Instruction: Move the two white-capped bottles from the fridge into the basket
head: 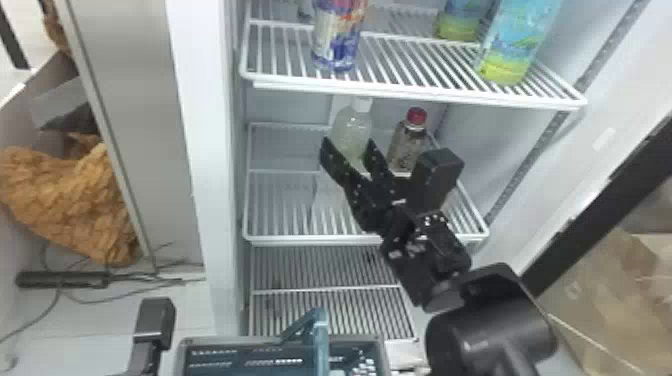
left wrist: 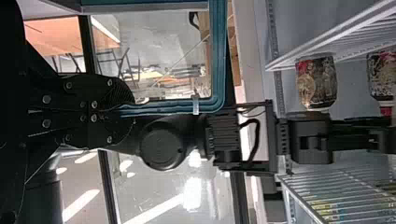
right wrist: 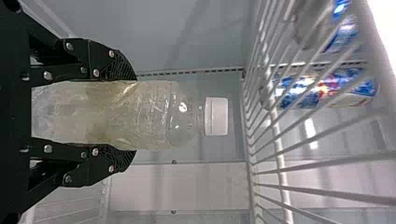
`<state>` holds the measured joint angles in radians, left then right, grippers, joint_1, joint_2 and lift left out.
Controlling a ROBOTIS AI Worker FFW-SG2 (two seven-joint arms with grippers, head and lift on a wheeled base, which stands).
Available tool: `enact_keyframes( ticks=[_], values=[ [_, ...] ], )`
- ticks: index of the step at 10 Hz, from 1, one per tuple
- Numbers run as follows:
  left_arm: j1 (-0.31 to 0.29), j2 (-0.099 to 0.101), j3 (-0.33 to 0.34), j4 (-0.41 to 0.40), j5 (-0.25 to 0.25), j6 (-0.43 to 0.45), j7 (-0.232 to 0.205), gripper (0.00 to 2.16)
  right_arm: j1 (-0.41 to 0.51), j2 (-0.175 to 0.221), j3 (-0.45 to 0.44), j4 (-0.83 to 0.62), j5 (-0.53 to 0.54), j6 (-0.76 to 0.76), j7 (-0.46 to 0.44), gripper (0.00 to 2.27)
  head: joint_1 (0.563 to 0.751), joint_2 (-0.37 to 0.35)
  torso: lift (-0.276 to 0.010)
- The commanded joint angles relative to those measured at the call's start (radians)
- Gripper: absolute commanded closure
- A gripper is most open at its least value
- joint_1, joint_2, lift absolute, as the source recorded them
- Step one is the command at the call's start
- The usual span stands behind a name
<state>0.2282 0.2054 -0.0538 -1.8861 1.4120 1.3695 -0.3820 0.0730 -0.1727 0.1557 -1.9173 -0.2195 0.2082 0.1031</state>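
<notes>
1. Inside the fridge, the right gripper (head: 349, 145) has its fingers clamped, as near as I can judge, on the white-capped bottle (head: 353, 125).
2. The red-capped bottle (head: 407, 142) stands beside it.
3. Below, the left gripper (head: 155, 322) has its fingers closed on the handle (head: 320, 342) of the basket (head: 225, 341).

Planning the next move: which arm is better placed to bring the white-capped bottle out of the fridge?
Right, I'd judge: the right gripper has its fingers on both sides of the bottle, while the left gripper holds the basket handle.
</notes>
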Motion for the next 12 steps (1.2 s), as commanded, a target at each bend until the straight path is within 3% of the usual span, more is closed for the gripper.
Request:
enact_keyframes(
  ticks=[1,5,12],
  values=[
    [0.0,-0.001,0.002,0.0,0.0,0.0,0.0,1.15,0.062,-0.004,-0.02,-0.079,-0.016,0.037,0.006,0.76,0.695,-0.234,-0.26],
    [0.002,-0.003,0.006,0.0,0.0,-0.002,-0.002,1.15,0.231,-0.017,-0.062,-0.273,-0.056,0.094,0.026,0.76,0.695,-0.252,-0.26],
    [0.007,-0.006,0.012,0.0,0.002,-0.005,-0.003,1.15,0.56,0.01,-0.206,-0.632,-0.096,0.29,0.076,0.76,0.695,-0.313,-0.26]
  ],
)
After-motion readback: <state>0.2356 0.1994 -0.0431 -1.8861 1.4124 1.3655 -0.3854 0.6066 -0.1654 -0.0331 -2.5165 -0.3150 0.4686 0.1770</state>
